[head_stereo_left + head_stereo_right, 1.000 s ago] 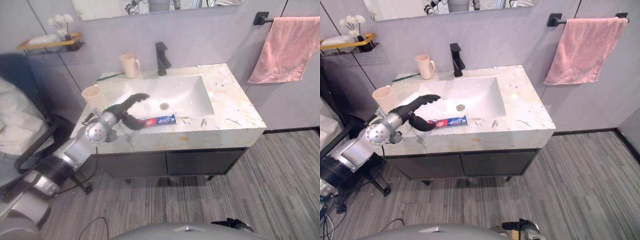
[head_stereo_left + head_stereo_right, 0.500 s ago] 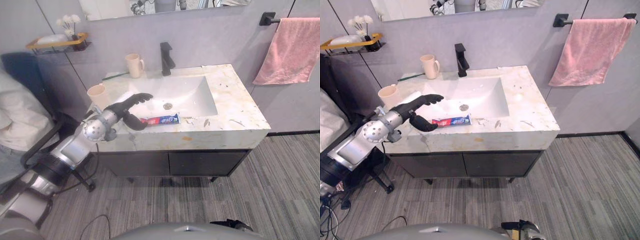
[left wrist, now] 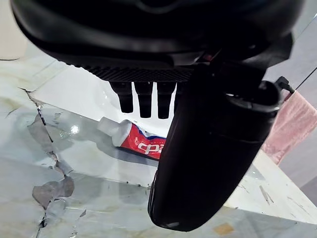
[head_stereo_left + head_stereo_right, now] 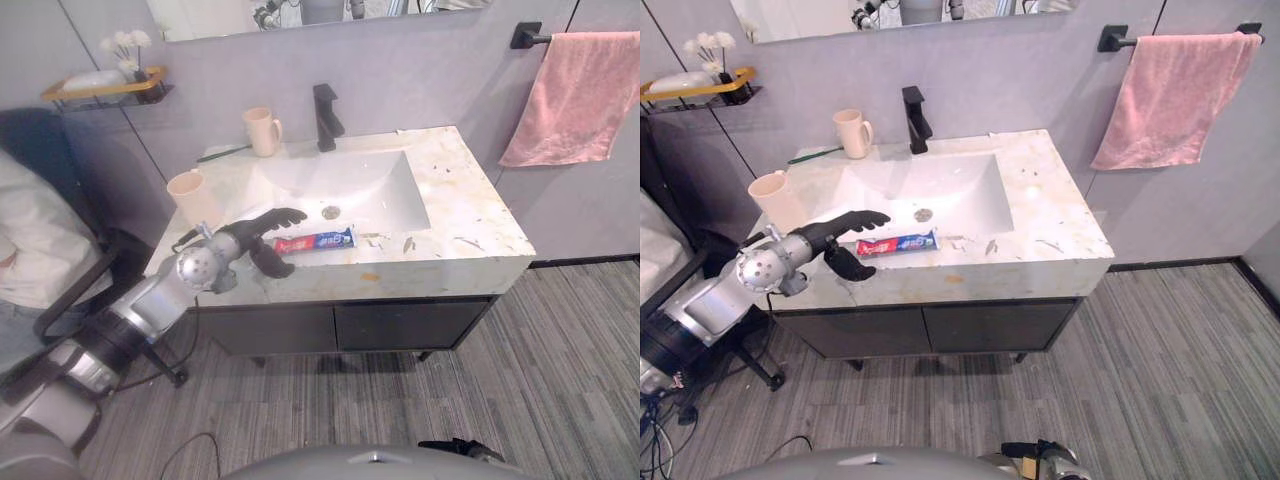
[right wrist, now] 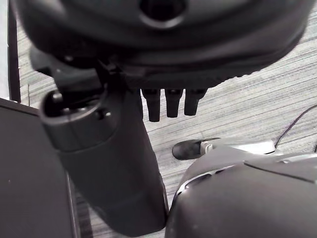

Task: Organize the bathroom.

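Observation:
A red, white and blue toothpaste tube (image 4: 316, 240) lies flat on the marble counter (image 4: 470, 215), along the sink basin's (image 4: 350, 180) front rim. My left hand (image 4: 252, 235) is open just left of the tube's cap end. Its fingers (image 4: 288, 215) stretch out above the cap and the thumb (image 4: 276, 262) points down at the counter. In the left wrist view the tube (image 3: 140, 144) shows just past the fingers (image 3: 144, 101), untouched. My right hand (image 5: 158, 44) hangs open over the striped floor.
A beige cup (image 4: 194, 196) stands at the counter's left edge. Behind it are a handled mug (image 4: 262, 130), a green toothbrush (image 4: 222, 153) and a black faucet (image 4: 324, 116). A pink towel (image 4: 580, 95) hangs at the right, a wall shelf (image 4: 100, 88) at the left above a person (image 4: 30, 245).
My left hand has dropped lower and nearer the counter's front, beside the tube's cap end. The tube has stayed put. The head camera has shifted slightly.

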Robot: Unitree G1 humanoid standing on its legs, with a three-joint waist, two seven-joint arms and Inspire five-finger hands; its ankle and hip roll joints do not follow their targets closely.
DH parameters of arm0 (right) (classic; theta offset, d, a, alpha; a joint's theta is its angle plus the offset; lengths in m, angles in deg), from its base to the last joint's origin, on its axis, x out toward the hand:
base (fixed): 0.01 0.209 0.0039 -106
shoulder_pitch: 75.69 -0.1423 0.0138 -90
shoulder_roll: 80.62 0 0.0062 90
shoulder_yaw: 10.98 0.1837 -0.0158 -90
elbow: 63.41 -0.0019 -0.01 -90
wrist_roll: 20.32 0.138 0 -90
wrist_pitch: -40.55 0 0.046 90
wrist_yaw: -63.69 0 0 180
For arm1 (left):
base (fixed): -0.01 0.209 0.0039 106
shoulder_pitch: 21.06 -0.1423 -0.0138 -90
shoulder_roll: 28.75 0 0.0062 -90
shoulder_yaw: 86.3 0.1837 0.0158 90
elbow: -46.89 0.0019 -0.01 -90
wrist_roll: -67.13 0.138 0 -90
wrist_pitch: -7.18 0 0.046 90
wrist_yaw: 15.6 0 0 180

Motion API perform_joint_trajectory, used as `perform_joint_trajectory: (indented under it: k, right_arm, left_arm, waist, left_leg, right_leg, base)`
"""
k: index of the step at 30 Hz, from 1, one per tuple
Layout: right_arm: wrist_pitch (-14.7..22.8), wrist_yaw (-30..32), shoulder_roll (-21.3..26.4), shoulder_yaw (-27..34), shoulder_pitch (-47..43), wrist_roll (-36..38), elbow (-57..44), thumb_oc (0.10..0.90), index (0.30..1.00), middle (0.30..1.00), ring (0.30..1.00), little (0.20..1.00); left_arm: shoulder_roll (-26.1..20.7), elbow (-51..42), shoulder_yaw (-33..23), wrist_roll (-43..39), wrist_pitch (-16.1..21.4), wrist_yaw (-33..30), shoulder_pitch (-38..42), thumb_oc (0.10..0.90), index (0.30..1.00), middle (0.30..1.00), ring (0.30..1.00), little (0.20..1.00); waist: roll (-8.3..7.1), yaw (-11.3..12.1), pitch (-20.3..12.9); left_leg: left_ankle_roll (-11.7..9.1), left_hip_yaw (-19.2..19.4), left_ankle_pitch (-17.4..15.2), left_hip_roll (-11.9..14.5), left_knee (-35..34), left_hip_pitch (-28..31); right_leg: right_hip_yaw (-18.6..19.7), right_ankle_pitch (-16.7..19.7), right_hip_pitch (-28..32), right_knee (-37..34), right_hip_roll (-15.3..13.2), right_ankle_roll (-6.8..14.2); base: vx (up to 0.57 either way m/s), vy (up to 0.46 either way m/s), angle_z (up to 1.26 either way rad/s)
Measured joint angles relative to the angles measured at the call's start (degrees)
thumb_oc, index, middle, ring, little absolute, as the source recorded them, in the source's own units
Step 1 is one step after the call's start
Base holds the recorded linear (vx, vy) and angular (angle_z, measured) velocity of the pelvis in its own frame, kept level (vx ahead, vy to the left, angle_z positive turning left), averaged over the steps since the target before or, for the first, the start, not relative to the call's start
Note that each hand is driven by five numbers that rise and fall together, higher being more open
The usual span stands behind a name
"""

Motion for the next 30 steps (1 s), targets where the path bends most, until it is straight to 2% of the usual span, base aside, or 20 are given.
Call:
perform_joint_trajectory:
  k: [21,22,23,24,28,30]
  right_arm:
    - [0.9,0.2,0.0,0.0,0.4,2.0,0.0,0.8,0.9,0.9,0.9,0.9]
    - [0.9,0.2,0.0,0.0,0.4,2.0,0.0,0.8,0.9,0.9,0.9,0.9]
    - [0.9,0.2,0.0,0.0,0.5,2.0,0.0,0.8,0.9,0.9,0.9,0.9]
    - [0.9,0.2,0.0,0.0,0.4,2.0,0.0,0.8,0.9,0.9,0.9,0.9]
    - [0.9,0.4,0.0,0.1,0.5,2.0,0.0,0.8,0.9,0.9,0.9,0.9]
    - [1.0,0.6,0.1,0.1,0.5,2.0,0.0,0.8,0.9,0.9,0.9,0.9]
  left_arm:
    - [0.0,1.2,0.0,0.1,-0.5,1.2,0.9,0.8,0.9,0.9,0.9,0.9]
    - [0.0,1.2,0.0,0.1,-0.7,1.3,0.9,0.767,0.851,0.851,0.851,0.851]
    - [0.0,1.2,0.0,0.2,-1.1,1.4,0.9,0.764,0.846,0.846,0.846,0.846]
    - [0.0,1.4,0.0,0.2,-1.5,1.7,1.1,0.8,0.9,0.9,0.9,0.9]
    - [0.0,1.9,0.3,0.5,-2.5,2.8,1.3,0.8,0.9,0.9,0.9,0.9]
    - [0.0,3.2,2.2,1.5,-3.1,3.9,2.8,0.8,0.9,0.9,0.9,0.9]
  waist:
    - [0.57,-0.3,-0.2]
    - [0.6,-0.3,-0.2]
    - [0.61,-0.3,-0.2]
    - [0.64,-0.3,-0.2]
    - [0.79,-0.5,-0.1]
    - [0.86,-0.5,-0.1]
  left_leg:
    - [0.0,0.8,0.0,0.0,0.0,0.0]
    - [0.0,0.8,0.0,0.0,0.0,0.0]
    - [0.0,0.8,0.0,0.0,0.0,0.0]
    - [0.0,0.8,-0.1,0.0,0.0,0.0]
    - [-0.1,0.8,-0.1,0.0,0.0,0.0]
    - [-0.1,0.9,-0.1,0.0,0.0,0.0]
  right_leg:
    - [0.4,0.0,-0.2,0.0,0.0,0.0]
    - [0.4,0.0,-0.2,0.0,0.0,0.0]
    - [0.4,0.0,-0.2,0.0,0.0,0.0]
    - [0.4,0.0,-0.2,0.0,0.0,0.0]
    - [0.5,0.0,-0.3,0.0,0.0,0.0]
    - [0.5,0.0,-0.3,0.0,0.0,0.0]
  base:
    - [0.01,-0.002,-0.01]
    - [0.0,0.0,0.0]
    - [0.03,-0.003,0.0]
    - [0.04,-0.008,0.0]
    - [0.02,-0.005,0.0]
    - [0.03,-0.006,0.0]
